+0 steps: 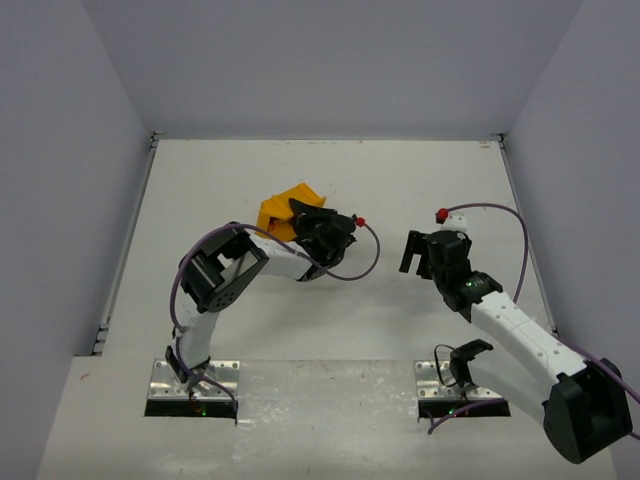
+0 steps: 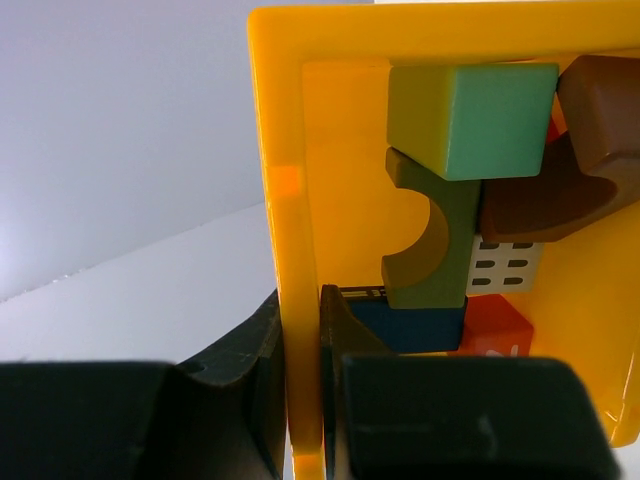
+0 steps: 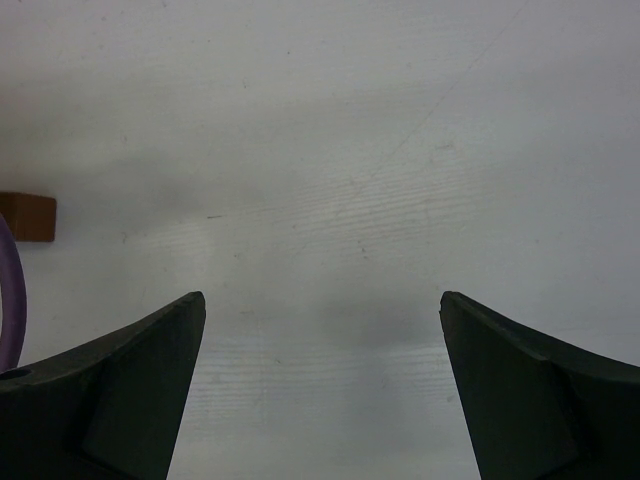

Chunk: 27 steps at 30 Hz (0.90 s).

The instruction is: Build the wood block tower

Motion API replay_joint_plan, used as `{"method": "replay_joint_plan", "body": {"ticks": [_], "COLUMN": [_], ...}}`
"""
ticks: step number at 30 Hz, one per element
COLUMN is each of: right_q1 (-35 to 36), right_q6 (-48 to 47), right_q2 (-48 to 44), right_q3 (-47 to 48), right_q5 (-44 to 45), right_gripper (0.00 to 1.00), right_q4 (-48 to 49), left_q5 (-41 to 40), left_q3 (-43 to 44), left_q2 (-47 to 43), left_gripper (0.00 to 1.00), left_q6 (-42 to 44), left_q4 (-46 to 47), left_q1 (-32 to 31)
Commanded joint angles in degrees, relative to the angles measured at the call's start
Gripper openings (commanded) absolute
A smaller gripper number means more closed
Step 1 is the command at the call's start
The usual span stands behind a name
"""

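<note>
clearly, nothing is stacked yet: the wood blocks [image 2: 470, 120] lie jumbled inside the yellow bin [image 2: 285, 120], whose wall the left gripper [image 2: 300, 320] pinches; the right gripper [image 3: 320, 300] hangs spread wide, empty.

This is a robotics lab cell. A white table [image 1: 250, 170] stands boxed in by plain walls [image 1: 330, 60]. A cabled left arm [image 1: 215, 285] and right arm [image 1: 520, 330] are bolted to it on metal plates [image 1: 165, 378].

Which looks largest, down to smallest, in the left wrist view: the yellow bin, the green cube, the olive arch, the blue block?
1. yellow bin
2. green cube and olive arch, about alike
3. blue block, partly hidden
</note>
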Motion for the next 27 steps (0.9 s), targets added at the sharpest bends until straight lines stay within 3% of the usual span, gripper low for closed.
{"method": "replay_joint_plan", "body": {"ticks": [1, 14, 27], "right_q1": [0.05, 0.06, 0.07], "right_q6": [0.71, 0.27, -0.25], "right_q2": [0.37, 2.00, 3.56], "right_q3": [1.73, 1.75, 1.93], "right_q5": [1.29, 0.14, -1.17], "right_gripper": [0.99, 0.99, 0.99], "right_q4": [1.39, 2.39, 3.25], "left_q5": [-4.26, -9.87, -11.89], "left_q3": [-2.31, -3.32, -2.11], "left_q2": [-0.61, 3.52, 8.84], "left_gripper": [0.00, 0.00, 0.00], "left_q6": [4.84, 9.61, 6.05], "left_q4": [5.52, 8.91, 5.33], "left_q1": [-1.48, -6.65, -9.33]}}
